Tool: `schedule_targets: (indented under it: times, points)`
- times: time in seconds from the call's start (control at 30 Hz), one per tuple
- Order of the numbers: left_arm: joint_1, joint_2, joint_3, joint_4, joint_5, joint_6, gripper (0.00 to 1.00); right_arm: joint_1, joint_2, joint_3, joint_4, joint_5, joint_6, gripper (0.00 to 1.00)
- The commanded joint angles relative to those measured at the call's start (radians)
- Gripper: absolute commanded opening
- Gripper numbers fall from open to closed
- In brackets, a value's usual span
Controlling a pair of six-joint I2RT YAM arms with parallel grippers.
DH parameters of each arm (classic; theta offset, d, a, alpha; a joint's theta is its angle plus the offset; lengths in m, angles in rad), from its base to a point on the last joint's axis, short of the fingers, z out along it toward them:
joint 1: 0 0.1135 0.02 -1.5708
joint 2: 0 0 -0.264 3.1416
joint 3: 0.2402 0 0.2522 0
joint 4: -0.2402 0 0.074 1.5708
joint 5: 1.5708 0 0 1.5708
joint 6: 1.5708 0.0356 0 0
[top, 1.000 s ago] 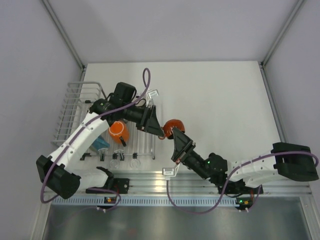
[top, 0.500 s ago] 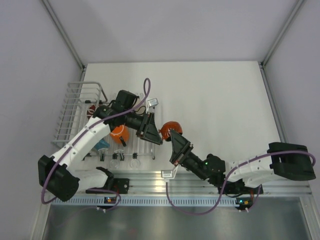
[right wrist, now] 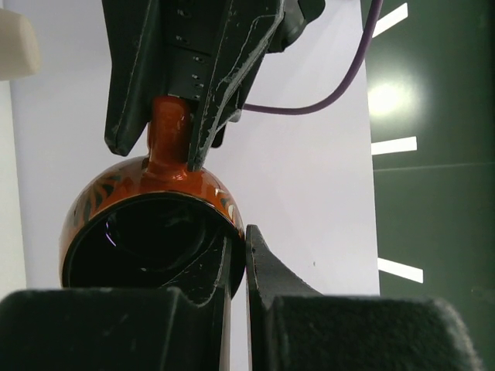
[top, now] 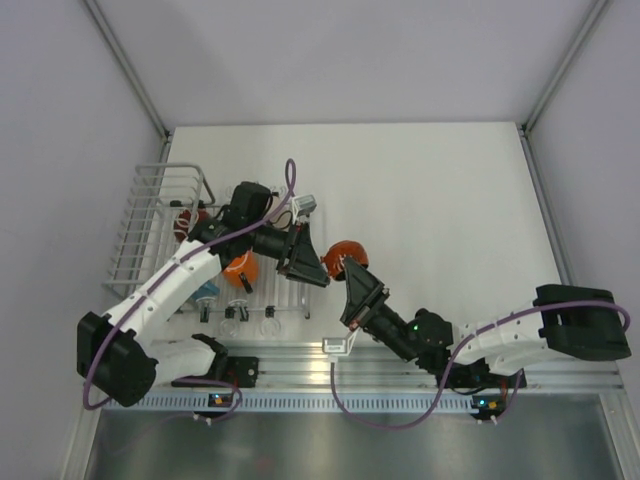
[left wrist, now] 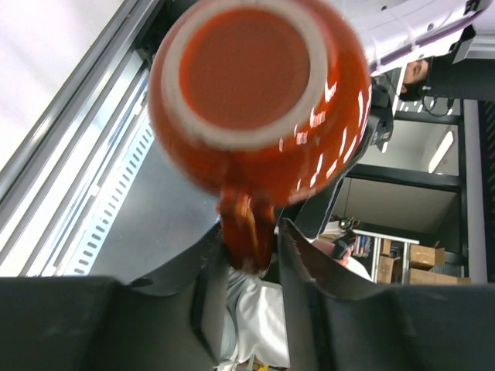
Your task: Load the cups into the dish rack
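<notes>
– At the right gripper, what's in the jaws?
– They're pinched shut on the rim of a glossy orange-red ceramic mug with a black inside. The left gripper clamps its handle from both sides.
– Where's the mug?
– Tipped sideways over the white table, just right of the white wire dish rack, which holds a bright orange mug.

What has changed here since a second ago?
The left tool drew back slightly toward the robot and closed its fingers onto the handle of the red mug. The right tool stayed pinched on that mug's rim, and the mug barely shifted. The orange mug in the dish rack stayed put.
</notes>
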State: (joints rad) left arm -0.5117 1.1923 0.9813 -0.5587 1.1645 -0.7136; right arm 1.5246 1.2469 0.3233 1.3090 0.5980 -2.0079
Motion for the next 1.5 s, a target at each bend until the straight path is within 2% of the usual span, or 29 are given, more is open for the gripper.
schedule_targets:
  times: [0.0, 0.17, 0.2, 0.27, 0.37, 0.47, 0.57, 0.6, 0.67, 0.7, 0.9, 1.03, 1.13, 1.17, 1.2, 1.23, 1.27, 1.33, 1.4, 1.43, 1.47]
  points:
    - [-0.014, -0.002, -0.016, 0.134, 0.021, -0.052, 0.38, 0.037, 0.019, 0.042, 0.401, -0.103, -0.095, 0.00]
    - [-0.013, 0.009, -0.032, 0.134, 0.014, -0.060, 0.40, 0.037, 0.022, 0.040, 0.401, -0.110, -0.103, 0.00]
    - [-0.013, 0.010, -0.033, 0.132, 0.017, -0.058, 0.31, 0.037, 0.020, 0.042, 0.401, -0.110, -0.101, 0.00]
    - [-0.013, 0.013, -0.041, 0.134, 0.020, -0.055, 0.22, 0.039, 0.022, 0.043, 0.401, -0.099, -0.094, 0.00]
    - [-0.011, 0.006, -0.050, 0.134, 0.020, -0.056, 0.03, 0.037, 0.020, 0.033, 0.401, -0.090, -0.092, 0.00]
    - [-0.010, -0.002, -0.053, 0.135, 0.009, -0.063, 0.00, 0.037, 0.020, 0.031, 0.401, -0.081, -0.084, 0.00]
    - [-0.002, -0.010, -0.056, 0.195, -0.005, -0.127, 0.00, 0.037, 0.026, 0.040, 0.401, -0.073, -0.081, 0.11]
    - [0.004, -0.017, -0.064, 0.229, -0.008, -0.153, 0.00, 0.037, 0.029, 0.045, 0.400, -0.073, -0.081, 0.20]
    - [0.013, -0.022, -0.066, 0.314, -0.022, -0.235, 0.00, 0.037, 0.036, 0.051, 0.401, -0.073, -0.084, 0.29]
    - [0.024, -0.020, -0.061, 0.342, -0.025, -0.260, 0.00, 0.037, 0.037, 0.056, 0.401, -0.072, -0.086, 0.37]
    - [0.044, -0.004, -0.052, 0.584, -0.029, -0.435, 0.00, 0.035, 0.037, 0.056, 0.401, -0.047, -0.071, 0.55]
    - [0.050, 0.029, -0.023, 0.585, -0.040, -0.423, 0.00, 0.035, 0.028, 0.042, 0.401, -0.021, -0.061, 0.61]
    - [0.059, 0.042, 0.020, 0.499, -0.081, -0.367, 0.00, 0.037, 0.022, 0.031, 0.401, 0.002, -0.048, 0.61]
    - [0.061, 0.053, 0.078, 0.443, -0.104, -0.275, 0.00, 0.039, 0.017, 0.033, 0.400, 0.009, -0.029, 0.61]
    - [0.062, 0.058, 0.107, 0.384, -0.168, -0.220, 0.00, 0.040, 0.013, 0.034, 0.401, 0.020, -0.016, 0.61]
    - [0.062, 0.062, 0.144, 0.255, -0.204, -0.164, 0.00, 0.045, -0.003, 0.036, 0.401, 0.043, 0.000, 0.61]
    - [0.062, 0.069, 0.172, 0.202, -0.253, -0.074, 0.00, 0.046, -0.013, 0.042, 0.401, 0.057, 0.036, 0.61]
    - [0.062, 0.064, 0.236, 0.096, -0.385, 0.012, 0.00, 0.062, -0.052, 0.071, 0.401, 0.126, 0.090, 0.60]
    - [0.062, 0.043, 0.266, 0.047, -0.480, 0.055, 0.00, 0.071, -0.092, 0.120, 0.401, 0.187, 0.226, 0.59]
    - [0.062, 0.032, 0.267, 0.031, -0.587, 0.074, 0.00, 0.072, -0.137, 0.135, 0.400, 0.266, 0.282, 0.59]
    - [0.062, 0.020, 0.266, 0.001, -0.639, 0.103, 0.00, 0.072, -0.165, 0.163, 0.400, 0.305, 0.396, 0.58]
